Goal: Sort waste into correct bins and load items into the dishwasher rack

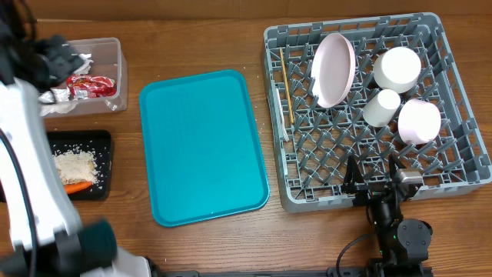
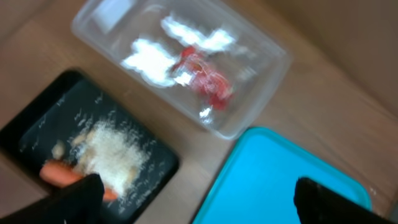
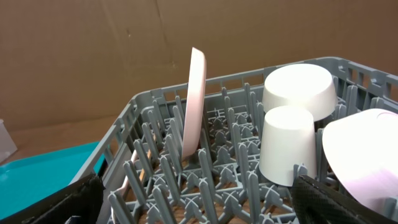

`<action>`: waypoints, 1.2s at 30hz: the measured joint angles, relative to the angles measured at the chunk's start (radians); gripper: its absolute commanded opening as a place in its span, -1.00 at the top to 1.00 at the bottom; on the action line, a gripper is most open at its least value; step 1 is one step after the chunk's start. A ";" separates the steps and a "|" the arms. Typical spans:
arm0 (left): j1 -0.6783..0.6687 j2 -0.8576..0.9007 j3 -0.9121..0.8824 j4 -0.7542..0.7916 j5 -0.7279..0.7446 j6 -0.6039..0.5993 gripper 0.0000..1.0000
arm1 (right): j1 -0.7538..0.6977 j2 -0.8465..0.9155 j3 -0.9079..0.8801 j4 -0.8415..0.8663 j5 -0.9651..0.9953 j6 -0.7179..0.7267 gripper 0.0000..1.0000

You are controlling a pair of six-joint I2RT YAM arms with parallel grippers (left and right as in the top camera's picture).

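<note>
Nearest on the right, the right claw (image 1: 374,178) hangs at the near wall of the rack (image 1: 461,173). Its jaws are wide apart and it has hold of nothing.

Nearest on the left, the black tray (image 1: 104,146) sits on the worktop (image 1: 200,246). The carrot (image 1: 77,187) lies at its near end, touching the pile of rice (image 1: 75,165). So the food waste looks sorted.

A bit farther, in the middle, lies the teal tray (image 1: 204,146). I see no dishes and no waste on it.

To its right, the rack holds the dishes. The near bowl (image 1: 420,121) sits just beside the cup (image 1: 381,108), and the far bowl (image 1: 397,69) is right behind them. The plate (image 1: 334,69) stands on its edge between the pegs. The fork (image 1: 280,111) and the stick (image 1: 286,85) lie side by side along the left wall of the rack.

Far on the left, the tub (image 1: 115,69) holds the napkins (image 2: 149,59) and the wrapper (image 2: 205,78). The left claw (image 2: 193,193) hangs high over that side, looking down on the tub and the black tray. Its jaws are wide apart too, and it has hold of nothing.

I think the job is as good as done. I can see nothing left out on the worktop to sort or load. All that may be left is for the arms to go back and rest.
</note>
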 measured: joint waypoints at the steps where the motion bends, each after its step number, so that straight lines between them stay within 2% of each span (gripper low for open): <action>1: -0.037 -0.071 -0.087 0.073 -0.002 0.027 -1.00 | 0.000 0.000 0.000 0.001 0.000 0.000 -1.00; 6: -0.220 -0.435 -0.540 0.439 -0.001 0.163 -1.00 | 0.000 0.000 0.000 0.000 0.002 0.000 -1.00; 9: -0.290 -0.634 -0.797 0.579 0.002 0.215 -1.00 | 0.000 0.000 0.000 -0.001 0.003 0.000 -1.00; 18: -0.303 -1.057 -1.376 0.956 0.059 0.325 -0.99 | 0.000 0.000 0.000 0.000 0.003 0.000 -1.00; 23: -0.301 -1.297 -1.604 1.152 0.093 0.380 -0.99 | 0.000 0.000 0.000 0.000 0.003 0.000 -1.00; 29: -0.281 -1.527 -1.862 1.339 0.095 0.369 -1.00 | 0.000 0.000 0.000 0.000 0.003 0.000 -1.00; 33: -0.281 -1.639 -1.986 1.369 0.084 0.336 -1.00 | 0.000 0.000 0.000 0.000 0.003 0.000 -1.00; 36: -0.281 -1.684 -2.021 1.335 0.081 0.322 -1.00 | 0.000 0.000 0.000 0.000 0.003 0.000 -0.99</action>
